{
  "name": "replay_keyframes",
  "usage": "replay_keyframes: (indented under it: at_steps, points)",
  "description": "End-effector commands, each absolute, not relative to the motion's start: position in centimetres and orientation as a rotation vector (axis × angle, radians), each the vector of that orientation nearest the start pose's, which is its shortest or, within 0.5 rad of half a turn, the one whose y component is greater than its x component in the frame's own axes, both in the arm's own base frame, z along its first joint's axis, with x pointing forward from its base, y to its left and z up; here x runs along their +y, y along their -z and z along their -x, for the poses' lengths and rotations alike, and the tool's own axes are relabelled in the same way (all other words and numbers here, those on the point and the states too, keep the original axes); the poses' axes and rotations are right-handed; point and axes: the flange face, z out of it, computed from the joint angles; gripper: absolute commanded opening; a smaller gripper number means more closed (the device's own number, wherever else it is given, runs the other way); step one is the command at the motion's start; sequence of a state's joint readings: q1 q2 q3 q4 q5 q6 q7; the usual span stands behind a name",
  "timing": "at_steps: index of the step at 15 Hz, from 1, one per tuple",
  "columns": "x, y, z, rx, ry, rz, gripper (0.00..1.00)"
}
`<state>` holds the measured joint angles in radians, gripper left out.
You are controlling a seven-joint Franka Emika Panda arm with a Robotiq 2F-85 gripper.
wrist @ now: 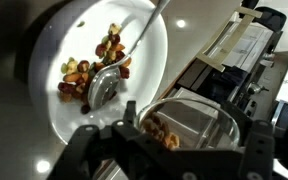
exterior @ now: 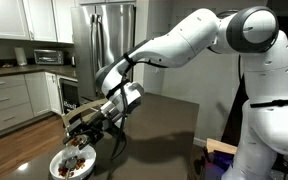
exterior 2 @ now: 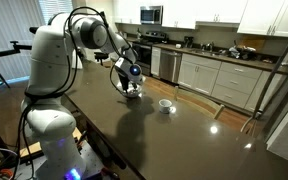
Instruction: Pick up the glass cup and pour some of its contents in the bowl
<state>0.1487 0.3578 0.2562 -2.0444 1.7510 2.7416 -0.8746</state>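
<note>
Wrist view: fingers (wrist: 129, 125) grip the glass cup (wrist: 199, 118), its base cut off; the bowl (wrist: 152, 55) is partly cropped.

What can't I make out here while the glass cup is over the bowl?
1. Wrist view: the gripper hides the lower part of the glass cup; how much of the contents remains is unclear.
2. Wrist view: the top edge cuts off the rim of the bowl.
3. Both exterior views: the glass cup is too small and hidden by the gripper; any pouring cannot be seen.
</note>
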Motion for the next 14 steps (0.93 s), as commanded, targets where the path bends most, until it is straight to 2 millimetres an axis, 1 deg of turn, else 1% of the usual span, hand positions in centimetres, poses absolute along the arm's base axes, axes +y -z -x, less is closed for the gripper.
replay_keyframes:
  at_steps: [1,4,8,14]
  points:
    - [19.6,-27.2,-55.9,0.391,0.530,2.205,0.59]
    - [20.1,-26.5,-56.4,0.382,0.545,2.202,0.59]
    - [20.7,-26.4,-57.2,0.358,0.604,2.174,0.59]
    - [22.0,-26.4,-57.2,0.328,0.681,2.132,0.59]
